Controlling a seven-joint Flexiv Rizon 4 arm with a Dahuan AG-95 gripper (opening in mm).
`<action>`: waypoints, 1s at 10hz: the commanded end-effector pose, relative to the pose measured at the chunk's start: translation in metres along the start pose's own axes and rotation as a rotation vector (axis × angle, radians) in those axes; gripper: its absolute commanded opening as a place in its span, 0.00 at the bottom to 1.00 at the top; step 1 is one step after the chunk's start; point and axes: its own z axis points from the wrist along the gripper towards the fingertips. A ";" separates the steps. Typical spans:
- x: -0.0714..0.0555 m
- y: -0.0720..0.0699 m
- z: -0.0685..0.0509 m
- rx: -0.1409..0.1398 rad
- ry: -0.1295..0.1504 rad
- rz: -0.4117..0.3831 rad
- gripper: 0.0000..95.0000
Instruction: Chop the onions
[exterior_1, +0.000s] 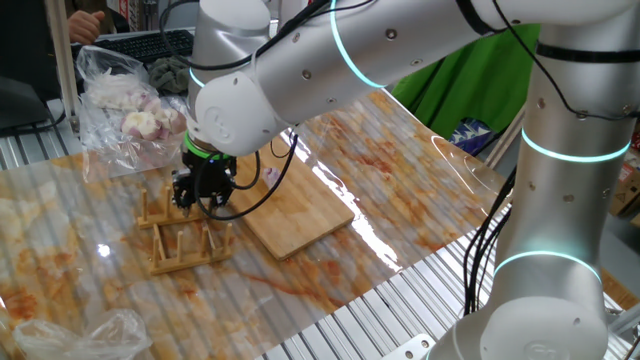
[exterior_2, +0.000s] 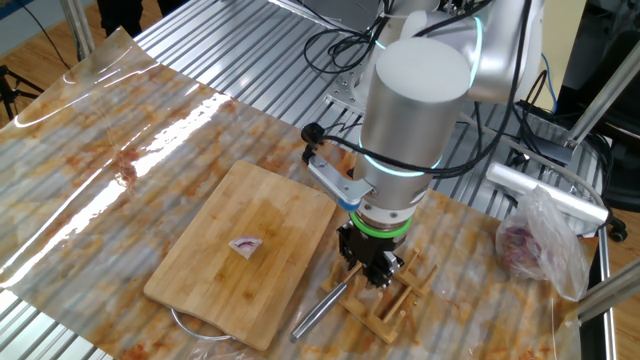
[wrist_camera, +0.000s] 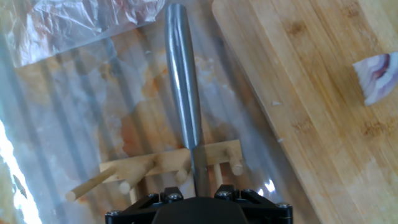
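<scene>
the onions (exterior_2: 245, 246), one small purple-white chunk, are lying near the middle of the wooden cutting board (exterior_2: 215, 285). just beside the board's edge, the gripper (exterior_2: 372, 270) is pointing straight down over a wooden peg rack (exterior_2: 390, 300), its fingers partly closed around the knife (wrist_camera: 183, 93), whose steel handle is sticking out past the rack. a plastic bag (exterior_1: 125, 110) of whole bulbs is sitting well apart.
</scene>
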 end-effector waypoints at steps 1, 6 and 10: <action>0.000 0.001 0.002 -0.003 -0.004 0.001 0.40; -0.002 0.002 0.009 -0.010 -0.007 0.001 0.20; -0.002 0.002 0.008 0.003 -0.020 -0.011 0.00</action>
